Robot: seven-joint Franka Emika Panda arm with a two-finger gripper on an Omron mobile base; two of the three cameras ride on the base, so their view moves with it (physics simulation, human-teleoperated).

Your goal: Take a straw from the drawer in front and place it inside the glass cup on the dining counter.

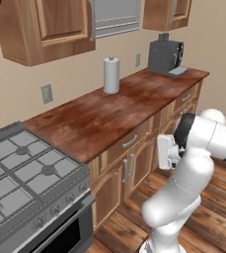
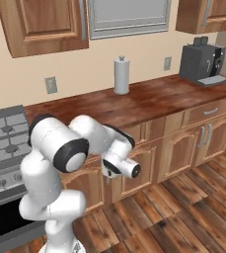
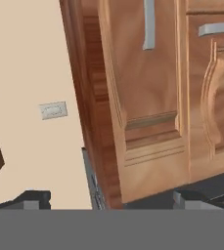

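Drawer (image 1: 130, 142) fronts run closed along the cabinet under the wood counter (image 1: 104, 116), and the wide one with the small bar handle sits at about nine o'clock from the folded arm in the left base view. It is shut, so the straw is presumably hidden inside it. The glass cup and the dining counter lie outside these pictures.

The gripper (image 3: 111, 199) shows in the hand view as two dark tips, wide apart, at the bottom edge, spread with nothing between them. That camera looks at a panelled cabinet door (image 3: 147, 122) and a wall outlet (image 3: 53, 110), rolled well off the room's upright. Which door this is can hardly be told from so close.

The step in hand appears to be the reach for the drawer, with nothing yet grasped. The next move calls for raising the hand toward the handle, squaring the tips across the bar, closing on it and pulling straight out.
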